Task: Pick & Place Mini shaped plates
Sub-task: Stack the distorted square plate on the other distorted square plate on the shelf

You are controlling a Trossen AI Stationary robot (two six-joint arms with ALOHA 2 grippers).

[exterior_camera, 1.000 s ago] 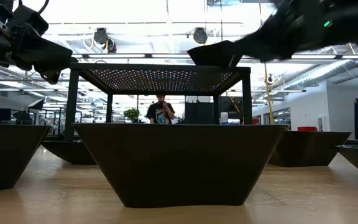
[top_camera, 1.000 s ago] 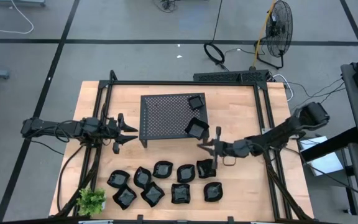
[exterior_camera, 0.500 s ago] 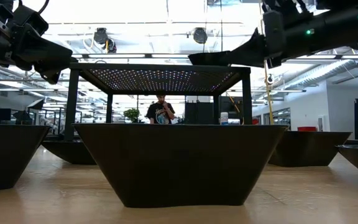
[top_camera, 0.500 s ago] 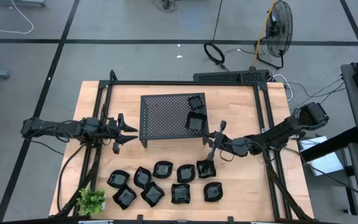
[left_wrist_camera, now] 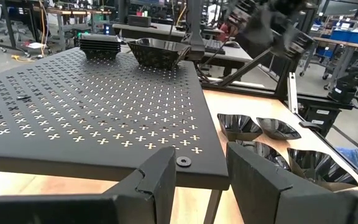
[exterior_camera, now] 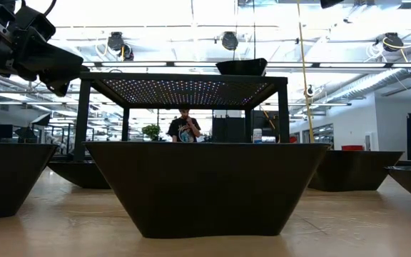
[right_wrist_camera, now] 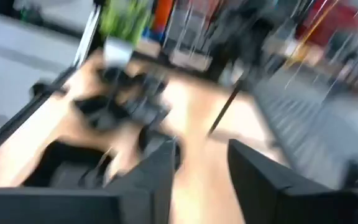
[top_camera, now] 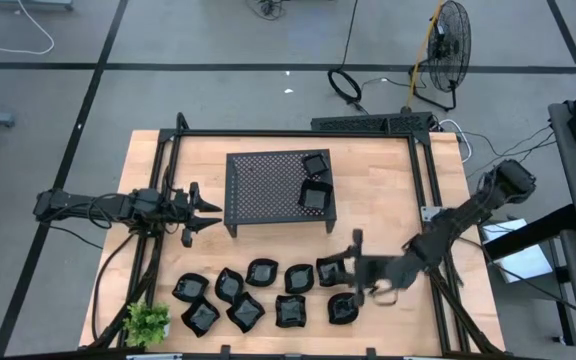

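Right pincer (top_camera: 353,268): released, empty, hovering over the mini shaped plates (top_camera: 263,295) on the tabletop (top_camera: 388,190), likely picking next. Left pincer (top_camera: 203,210): parted, empty, idling beside the rack (top_camera: 268,185).

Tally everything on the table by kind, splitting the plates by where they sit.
Perforated rack: 1
Mini plates on that rack: a stack of several, plus 1 beside it
Mini plates on the tabletop: 9
Green plant: 1
Total: more than 13

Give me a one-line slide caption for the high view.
A stack of mini plates and a single one sit on the rack; right end effector hovers, empty, over the remaining plates.
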